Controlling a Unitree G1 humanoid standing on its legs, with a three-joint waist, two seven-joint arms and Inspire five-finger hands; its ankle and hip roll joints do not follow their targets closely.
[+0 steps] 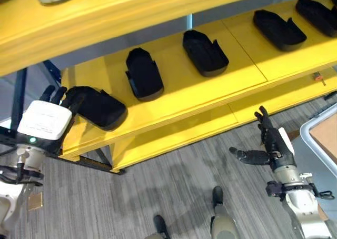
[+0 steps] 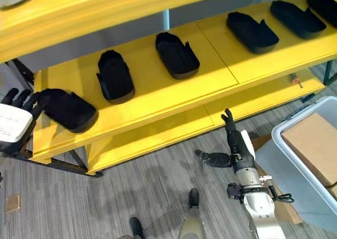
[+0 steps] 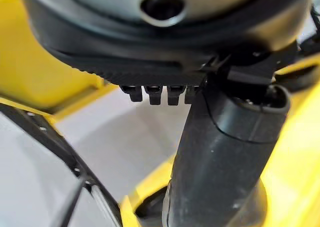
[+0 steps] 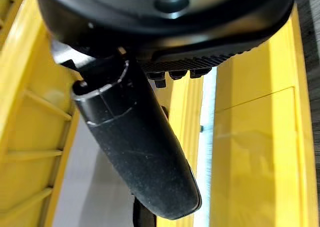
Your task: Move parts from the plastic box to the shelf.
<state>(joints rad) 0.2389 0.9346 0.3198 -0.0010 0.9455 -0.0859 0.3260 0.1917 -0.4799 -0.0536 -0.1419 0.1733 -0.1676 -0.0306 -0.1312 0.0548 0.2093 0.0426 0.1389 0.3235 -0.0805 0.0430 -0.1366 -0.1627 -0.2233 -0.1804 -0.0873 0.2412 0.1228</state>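
Left robot hand [image 1: 58, 98] was open and empty beside a black part [image 1: 97, 107] at the shelf [image 1: 179, 99] left end. Right robot hand [image 2: 234, 144] hung open, empty. Best set each part flat, clear of edge, before releasing.

Six black moulded parts lie in a row along the yellow shelf [image 1: 174, 99], running from near left to far right. The leftmost part [image 1: 100, 107] sits at the shelf's left end. A grey plastic box [image 2: 295, 160] stands on the floor at the right.
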